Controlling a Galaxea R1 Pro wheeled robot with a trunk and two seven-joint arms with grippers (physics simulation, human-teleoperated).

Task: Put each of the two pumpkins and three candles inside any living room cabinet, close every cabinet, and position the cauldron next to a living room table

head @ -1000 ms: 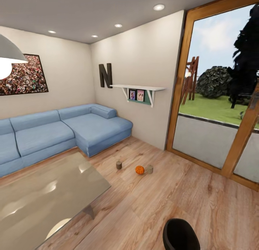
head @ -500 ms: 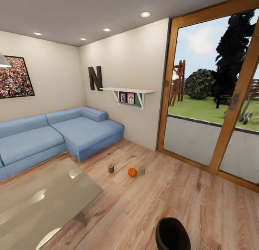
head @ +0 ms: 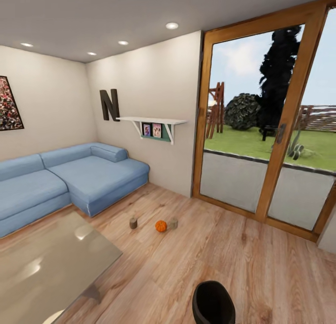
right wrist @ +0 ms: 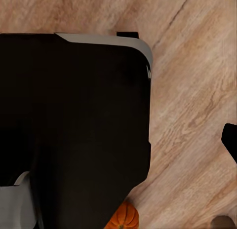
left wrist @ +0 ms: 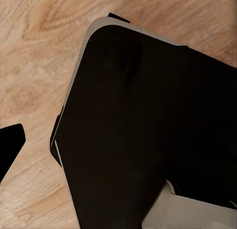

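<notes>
Looking ahead from my head camera, I see one pumpkin [head: 160, 226] sitting on the wooden floor [head: 242, 263] in the middle of the room, with a candle [head: 173, 223] just beside it on its right and a second candle [head: 133, 223] a little apart on its left. The cauldron [head: 213, 304] stands on the floor close below me, well apart from those three, its dark mouth facing up. The table [head: 46, 268] stretches along my left side, glossy and bare, near the cauldron but not touching it. Beyond it the blue sofa [head: 70, 175] wraps the corner, and a glazed wooden door [head: 280, 137] fills the right wall. In my right wrist view a pumpkin [right wrist: 123, 218] peeks out beside my dark base [right wrist: 74, 130]. Whether my fingers are spread or clenched, I cannot tell on either arm.
</notes>
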